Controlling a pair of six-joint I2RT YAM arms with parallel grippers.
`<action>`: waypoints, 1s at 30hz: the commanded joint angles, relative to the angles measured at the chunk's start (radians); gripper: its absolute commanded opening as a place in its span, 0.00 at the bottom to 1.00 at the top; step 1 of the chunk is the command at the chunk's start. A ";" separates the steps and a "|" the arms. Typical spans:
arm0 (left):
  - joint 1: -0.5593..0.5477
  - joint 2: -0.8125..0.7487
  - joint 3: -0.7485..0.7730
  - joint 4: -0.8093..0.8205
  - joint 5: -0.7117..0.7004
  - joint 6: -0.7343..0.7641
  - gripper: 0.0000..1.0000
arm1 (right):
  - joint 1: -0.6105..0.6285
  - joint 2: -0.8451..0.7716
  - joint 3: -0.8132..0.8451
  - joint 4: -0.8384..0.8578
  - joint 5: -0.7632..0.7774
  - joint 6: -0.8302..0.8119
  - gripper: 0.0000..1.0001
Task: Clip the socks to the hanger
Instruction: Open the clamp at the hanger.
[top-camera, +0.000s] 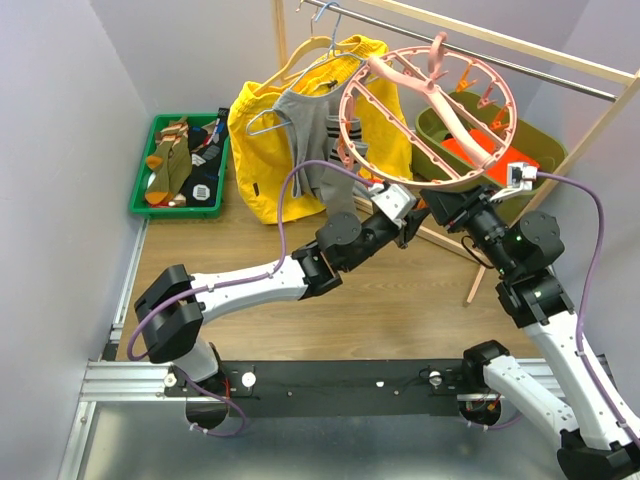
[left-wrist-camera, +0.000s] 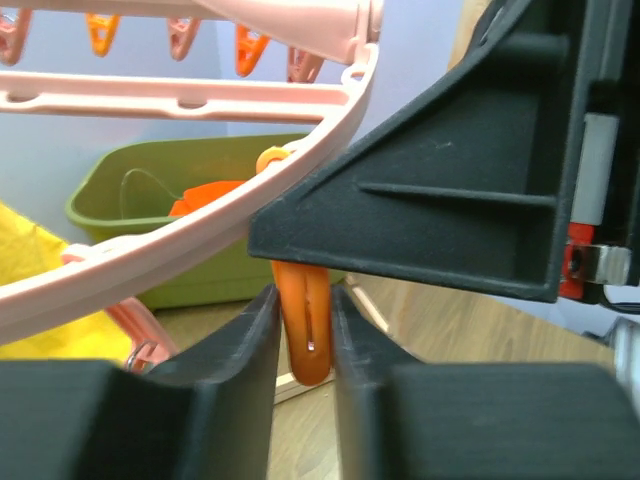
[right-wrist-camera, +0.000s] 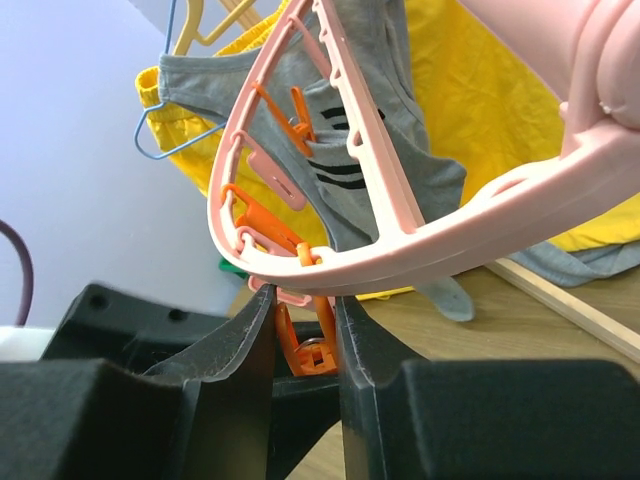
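Note:
The pink round hanger (top-camera: 430, 115) hangs from the rod at the back right; its rim shows in the left wrist view (left-wrist-camera: 150, 260) and the right wrist view (right-wrist-camera: 450, 235). Both grippers meet under its near rim. My left gripper (top-camera: 403, 213) (left-wrist-camera: 304, 300) is shut on the lower end of an orange clip (left-wrist-camera: 303, 345). My right gripper (top-camera: 440, 205) (right-wrist-camera: 302, 305) squeezes an orange clip (right-wrist-camera: 312, 350) just below the rim. The socks (top-camera: 170, 165), olive-brown with orange and black-grey, lie in the green bin (top-camera: 140, 175) at the far left. Neither gripper holds a sock.
A yellow jacket (top-camera: 260, 150) and a grey shirt (top-camera: 310, 140) hang on thin hangers left of the ring. An olive tub (top-camera: 540, 150) with something orange stands behind the ring. The wooden rack's leg (top-camera: 560, 170) slants down on the right.

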 joint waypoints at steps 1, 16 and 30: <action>-0.011 0.008 0.035 -0.003 -0.028 0.034 0.17 | 0.002 -0.007 0.037 -0.065 0.027 0.015 0.22; -0.011 -0.001 0.057 -0.103 0.007 0.012 0.00 | 0.002 0.043 0.195 -0.237 0.014 -0.060 0.56; -0.026 0.022 0.110 -0.199 0.012 0.011 0.00 | 0.002 0.080 0.206 -0.260 -0.003 -0.094 0.38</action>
